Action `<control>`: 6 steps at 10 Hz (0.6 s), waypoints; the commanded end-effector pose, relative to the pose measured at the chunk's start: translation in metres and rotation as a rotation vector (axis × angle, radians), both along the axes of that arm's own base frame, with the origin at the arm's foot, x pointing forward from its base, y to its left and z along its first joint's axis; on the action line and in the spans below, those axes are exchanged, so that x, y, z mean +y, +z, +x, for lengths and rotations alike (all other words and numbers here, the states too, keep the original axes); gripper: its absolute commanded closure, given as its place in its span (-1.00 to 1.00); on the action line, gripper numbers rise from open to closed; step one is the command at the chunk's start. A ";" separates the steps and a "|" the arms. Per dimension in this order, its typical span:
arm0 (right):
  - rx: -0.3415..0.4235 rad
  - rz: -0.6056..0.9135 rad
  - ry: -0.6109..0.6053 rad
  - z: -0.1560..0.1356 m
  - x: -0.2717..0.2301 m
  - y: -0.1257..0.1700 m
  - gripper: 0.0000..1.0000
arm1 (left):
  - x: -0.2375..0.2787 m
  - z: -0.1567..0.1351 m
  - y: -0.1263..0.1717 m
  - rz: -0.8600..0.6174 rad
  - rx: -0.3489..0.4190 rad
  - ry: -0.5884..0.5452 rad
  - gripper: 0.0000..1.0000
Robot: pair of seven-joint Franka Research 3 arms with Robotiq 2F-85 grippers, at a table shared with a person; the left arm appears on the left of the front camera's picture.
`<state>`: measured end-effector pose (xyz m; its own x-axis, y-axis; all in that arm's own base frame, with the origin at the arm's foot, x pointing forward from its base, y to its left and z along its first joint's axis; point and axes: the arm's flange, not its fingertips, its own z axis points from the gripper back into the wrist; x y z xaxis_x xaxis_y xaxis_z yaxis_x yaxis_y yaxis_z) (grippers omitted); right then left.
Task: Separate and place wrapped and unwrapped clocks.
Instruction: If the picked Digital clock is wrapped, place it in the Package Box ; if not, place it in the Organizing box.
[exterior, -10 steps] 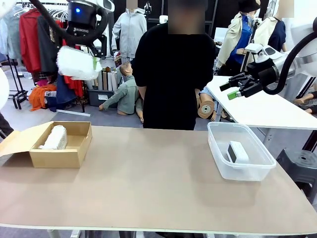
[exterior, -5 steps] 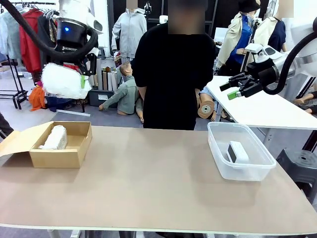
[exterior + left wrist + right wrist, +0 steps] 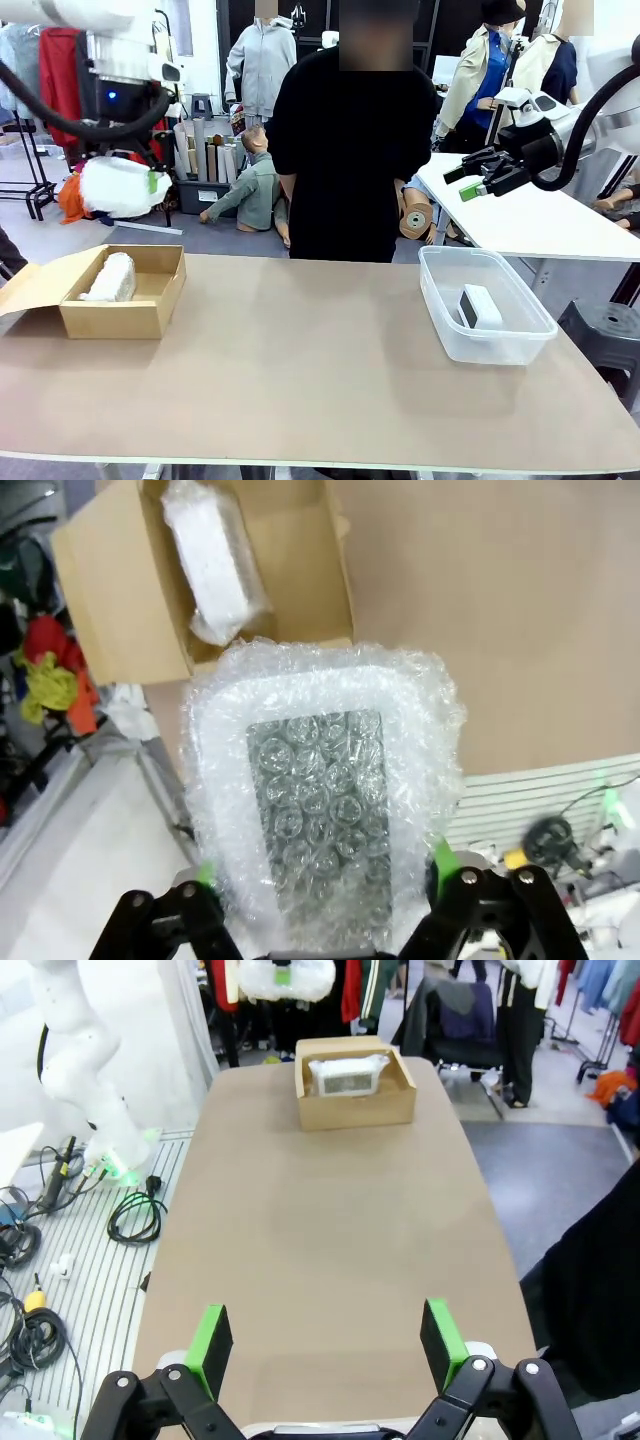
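High above the table's left end, my left gripper (image 3: 135, 185) is shut on a bubble-wrapped clock (image 3: 118, 187). In the left wrist view that wrapped clock (image 3: 322, 810) sits between the green pads (image 3: 443, 857), its dark face showing through the film, with the cardboard box (image 3: 110, 630) below it. A second wrapped clock (image 3: 109, 277) lies in the open cardboard box (image 3: 150, 305) at the table's left. An unwrapped white clock (image 3: 480, 305) rests in the clear plastic bin (image 3: 440, 310) at the right. My right gripper (image 3: 470, 178) hangs open above the bin, holding nothing.
A person in black (image 3: 350, 150) stands at the far side of the table. The box's flap (image 3: 30, 285) hangs open to the left. Brown tabletop (image 3: 300, 370) stretches between box and bin. A white table (image 3: 540, 220) stands behind on the right.
My left arm has carried the wrapped clock leftward and downward, toward the space above the cardboard box. The right arm has stayed still.
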<state>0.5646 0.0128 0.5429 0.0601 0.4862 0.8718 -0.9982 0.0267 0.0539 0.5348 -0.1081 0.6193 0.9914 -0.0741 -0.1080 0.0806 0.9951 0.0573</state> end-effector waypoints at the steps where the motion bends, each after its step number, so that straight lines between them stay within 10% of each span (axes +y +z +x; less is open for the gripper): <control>1: -0.004 -0.003 0.000 0.000 0.000 0.001 -1.00 | 0.018 -0.015 -0.009 -0.074 -0.031 -0.059 1.00; 5: -0.004 -0.003 0.000 0.000 0.000 0.001 -1.00 | 0.021 0.003 -0.026 -0.009 -0.145 0.004 1.00; 6: -0.004 -0.003 0.000 0.000 0.000 0.001 -1.00 | 0.021 0.006 -0.017 -0.023 -0.076 -0.043 1.00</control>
<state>0.5646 0.0129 0.5428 0.0601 0.4862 0.8718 -0.9982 0.0266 0.0540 0.5451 -0.0893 0.5973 0.9938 -0.1112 -0.0055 0.1114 0.9926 0.0481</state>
